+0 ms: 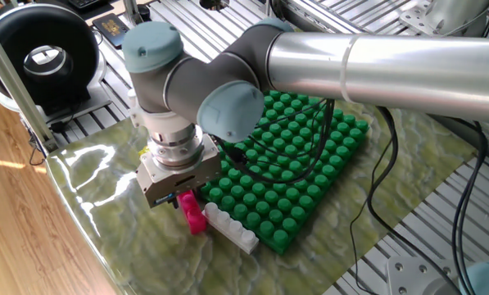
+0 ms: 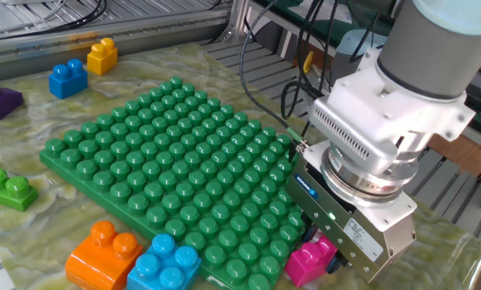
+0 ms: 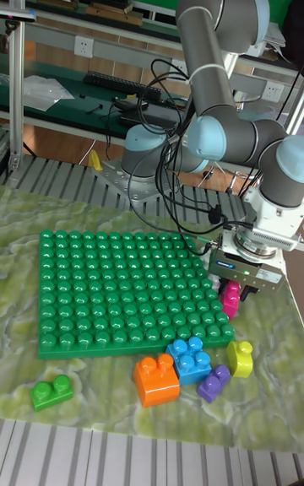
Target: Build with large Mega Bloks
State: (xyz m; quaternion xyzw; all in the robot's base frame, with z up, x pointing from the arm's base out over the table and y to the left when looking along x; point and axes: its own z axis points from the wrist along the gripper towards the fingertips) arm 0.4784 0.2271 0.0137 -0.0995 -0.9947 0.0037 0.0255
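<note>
The green baseplate [image 2: 167, 169] lies just beside the gripper [image 1: 178, 197], its edge close against the gripper body; a white-grey brick [image 1: 232, 227] lies along that edge, touching the magenta brick [image 1: 193, 214]; an orange brick [image 2: 103, 254] and a light blue brick [image 2: 163, 263] sit right by another edge of the plate. The arm reaches over the plate, wrist pointing straight down; the gripper sits low over the magenta brick's end, its fingers astride it; whether they grasp it cannot be told.
</note>
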